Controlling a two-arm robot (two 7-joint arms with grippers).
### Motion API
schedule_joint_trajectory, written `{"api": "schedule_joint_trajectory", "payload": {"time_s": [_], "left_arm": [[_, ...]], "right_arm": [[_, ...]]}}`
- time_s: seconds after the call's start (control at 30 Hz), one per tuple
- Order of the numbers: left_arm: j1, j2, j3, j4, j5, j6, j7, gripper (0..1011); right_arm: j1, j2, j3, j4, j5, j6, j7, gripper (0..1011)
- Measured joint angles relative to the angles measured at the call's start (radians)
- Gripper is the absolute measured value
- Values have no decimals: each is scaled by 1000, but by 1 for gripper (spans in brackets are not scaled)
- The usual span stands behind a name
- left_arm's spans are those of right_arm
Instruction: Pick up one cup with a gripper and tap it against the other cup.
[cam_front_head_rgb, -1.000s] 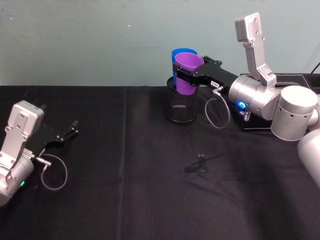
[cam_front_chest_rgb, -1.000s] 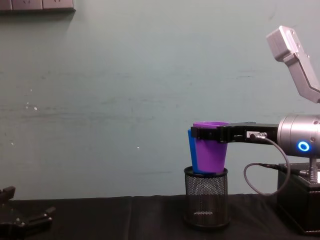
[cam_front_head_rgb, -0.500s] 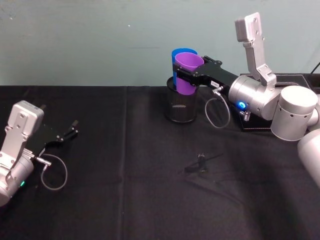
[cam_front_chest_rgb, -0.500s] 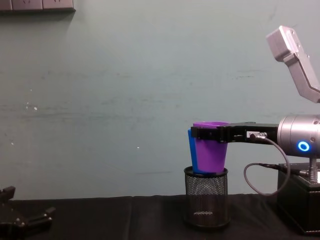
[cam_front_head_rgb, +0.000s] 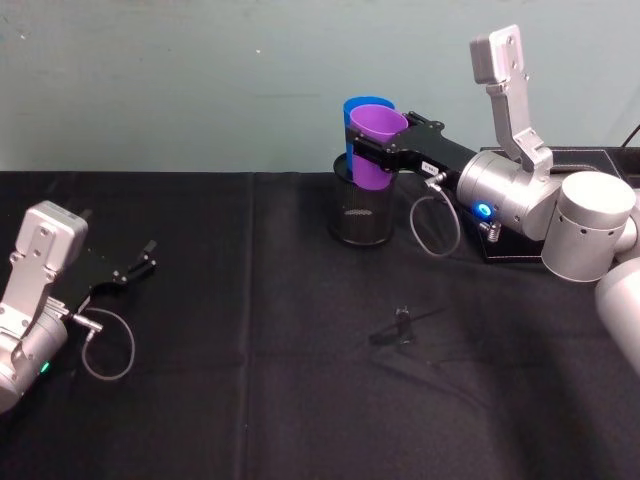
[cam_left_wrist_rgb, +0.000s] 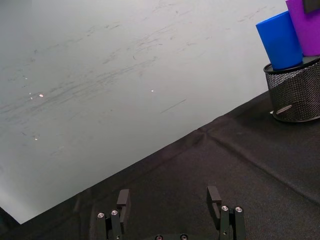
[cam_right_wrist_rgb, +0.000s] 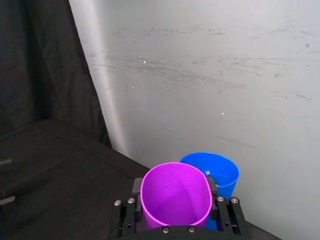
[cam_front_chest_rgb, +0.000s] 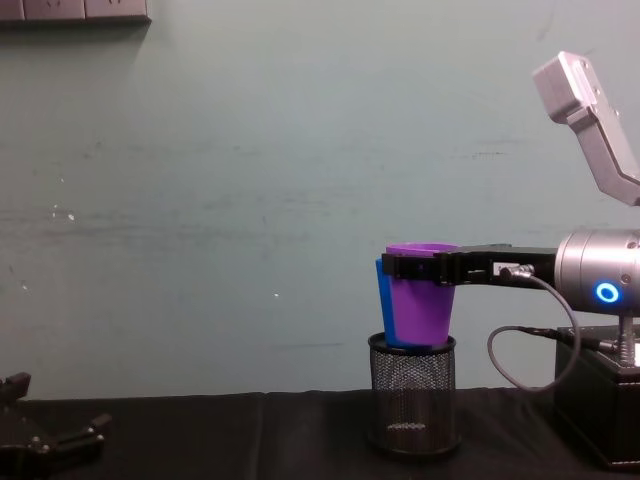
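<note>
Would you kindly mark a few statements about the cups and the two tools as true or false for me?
1. The right tool grips the purple cup near its rim. True.
2. The blue cup lies on its side on the table. False: it stands upright in the black mesh holder.
3. The left tool holds the blue cup. False: it is open and empty, low over the black cloth on the robot's left.
4. The purple cup is close beside the blue cup. True.

Head view looks down on the table (cam_front_head_rgb: 300, 400); chest view looks across; both share the mesh holder (cam_front_head_rgb: 362, 215).
</note>
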Motion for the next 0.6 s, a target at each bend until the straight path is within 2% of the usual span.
{"api": "schedule_joint_trajectory", "payload": {"time_s": [0.6], "left_arm": [[0,0,0,0,0,0,0,1000]], "right_arm": [[0,0,0,0,0,0,0,726]]}}
